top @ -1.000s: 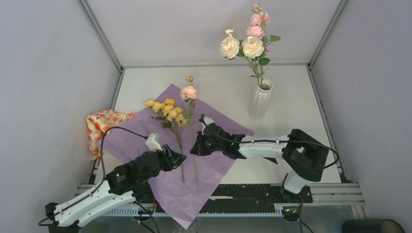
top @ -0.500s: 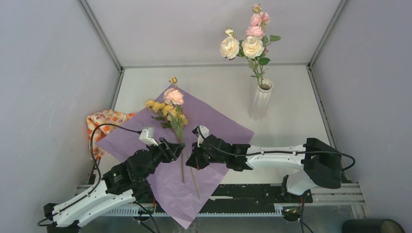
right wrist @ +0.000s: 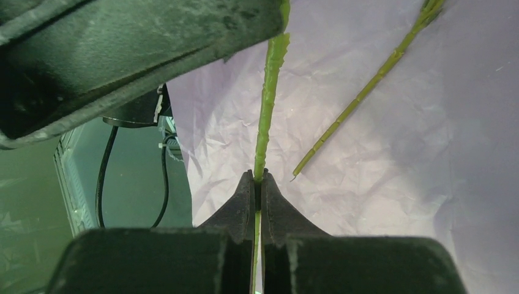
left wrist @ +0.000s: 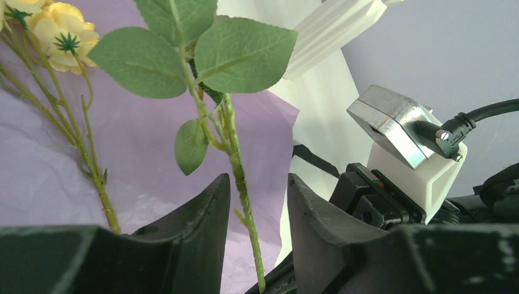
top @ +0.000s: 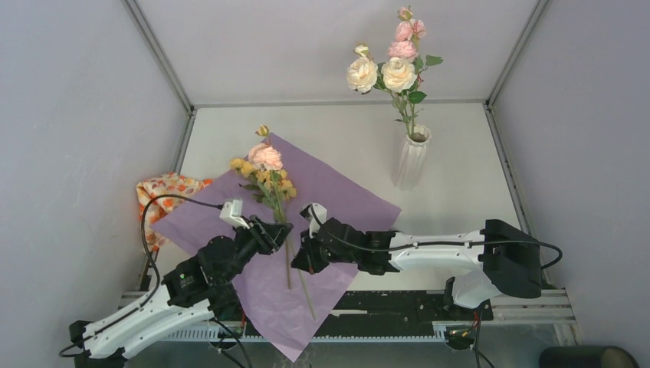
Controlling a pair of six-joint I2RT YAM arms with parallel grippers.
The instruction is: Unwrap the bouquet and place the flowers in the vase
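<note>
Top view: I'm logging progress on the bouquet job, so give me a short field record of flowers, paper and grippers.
vase: upright, far right, holding cream and pink roses
pink rose: stem pinched in right gripper
left gripper: open, fingers either side of that stem
yellow spray: lying on paper
paper: lilac, spread flat
cloth: orange, table's left edge

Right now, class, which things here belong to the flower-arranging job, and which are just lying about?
Job: green-stemmed pink artificial rose, pinched in the right pincer; yellow artificial flower spray; cream and pink roses in the tall ribbed white vase; lilac paper sheet.
Lying about: orange floral-patterned cloth.
</note>
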